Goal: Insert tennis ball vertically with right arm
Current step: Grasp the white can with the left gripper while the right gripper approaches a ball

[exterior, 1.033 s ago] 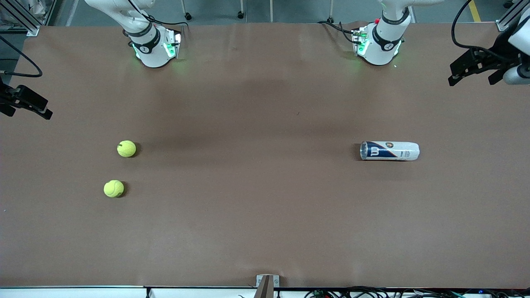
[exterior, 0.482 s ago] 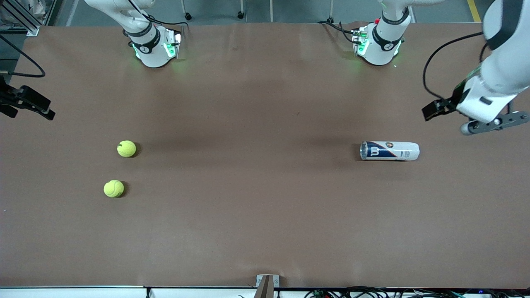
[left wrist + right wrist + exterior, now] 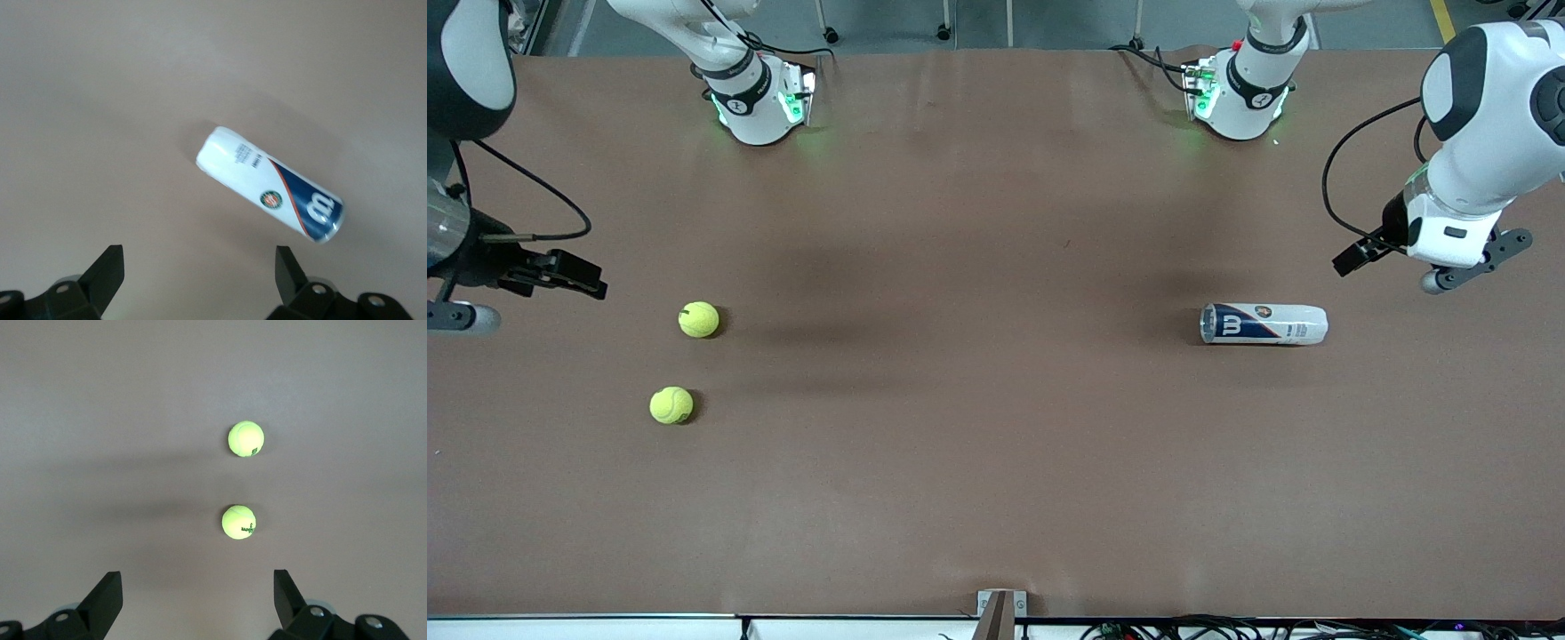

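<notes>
On the brown table (image 3: pixel 996 462), the thing nearest the front camera is a tennis ball (image 3: pixel 671 405), lying toward the right arm's end; a second tennis ball (image 3: pixel 698 319) sits a little farther from the camera, near the first but not touching it. About level with that second ball, toward the left arm's end, a ball can (image 3: pixel 1264 324) lies on its side, white with a blue band and logo (its open mouth faces the middle of the table). Both balls are on the bare table, well apart from the can. The right gripper (image 3: pixel 193 600) hangs in the air above its end of the table, off to the side of the two balls, fingers (image 3: pixel 107 597) spread wide and holding nothing. The front view shows the arm's wrist and black gripper reaching in over the table, while the right wrist view shows both balls ahead of the open claw, one with dark lettering on it. The left gripper (image 3: pixel 197 277) hovers above its own end of the table, just off the closed end of the can, also spread wide and empty. Its wrist view shows the can's barcode and round emblem, which the front view does not resolve.
</notes>
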`<state>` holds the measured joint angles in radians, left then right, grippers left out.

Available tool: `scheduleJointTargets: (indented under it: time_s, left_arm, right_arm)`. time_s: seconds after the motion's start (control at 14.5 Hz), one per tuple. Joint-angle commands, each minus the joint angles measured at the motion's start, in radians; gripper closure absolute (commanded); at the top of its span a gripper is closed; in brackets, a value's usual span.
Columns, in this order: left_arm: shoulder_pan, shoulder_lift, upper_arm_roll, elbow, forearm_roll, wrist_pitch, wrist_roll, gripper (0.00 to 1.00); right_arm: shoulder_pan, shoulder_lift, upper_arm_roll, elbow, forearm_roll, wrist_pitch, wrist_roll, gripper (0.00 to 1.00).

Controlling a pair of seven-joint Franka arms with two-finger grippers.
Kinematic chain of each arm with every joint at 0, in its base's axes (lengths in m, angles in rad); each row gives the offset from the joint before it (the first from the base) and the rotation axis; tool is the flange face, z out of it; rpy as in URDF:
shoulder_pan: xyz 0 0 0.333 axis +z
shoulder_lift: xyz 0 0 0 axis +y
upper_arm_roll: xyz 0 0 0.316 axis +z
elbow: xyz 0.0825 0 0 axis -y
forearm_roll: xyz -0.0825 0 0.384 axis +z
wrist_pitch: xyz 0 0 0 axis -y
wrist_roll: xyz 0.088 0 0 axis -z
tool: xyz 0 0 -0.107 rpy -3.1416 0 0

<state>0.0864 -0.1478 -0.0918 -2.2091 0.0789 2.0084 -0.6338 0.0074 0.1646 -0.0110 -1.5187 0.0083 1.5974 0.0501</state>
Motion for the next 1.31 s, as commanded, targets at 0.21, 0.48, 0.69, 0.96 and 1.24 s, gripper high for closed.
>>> scheduleJointTargets:
  time_s: [0.21,0.48,0.69,0.96,1.24]
  left_arm:
    - [-0.002,0.169,-0.032,-0.029,0.018,0.191,-0.469,0.0]
    - [-0.005,0.302,-0.036,-0.014,0.018,0.334,-0.683,0.0]
    - [-0.019,0.353,-0.036,0.0,0.018,0.369,-0.796,0.0]
    - [-0.066,0.401,-0.036,-0.001,0.154,0.371,-1.028,0.0]
    - [-0.122,0.497,-0.036,0.009,0.385,0.369,-1.312,0.0]
  right_arm:
    - [0.002,0.07,-0.006,0.014,-0.008,0.021,-0.013,0.0]
    - [-0.009,0.121,-0.009,0.012,-0.01,0.084,-0.012,0.0]
    - [-0.01,0.162,-0.012,0.012,-0.011,0.124,-0.012,0.0]
    - [-0.015,0.19,-0.012,0.006,-0.03,0.176,-0.013,0.0]
    - [-0.038,0.24,-0.012,-0.017,-0.028,0.18,-0.015,0.0]
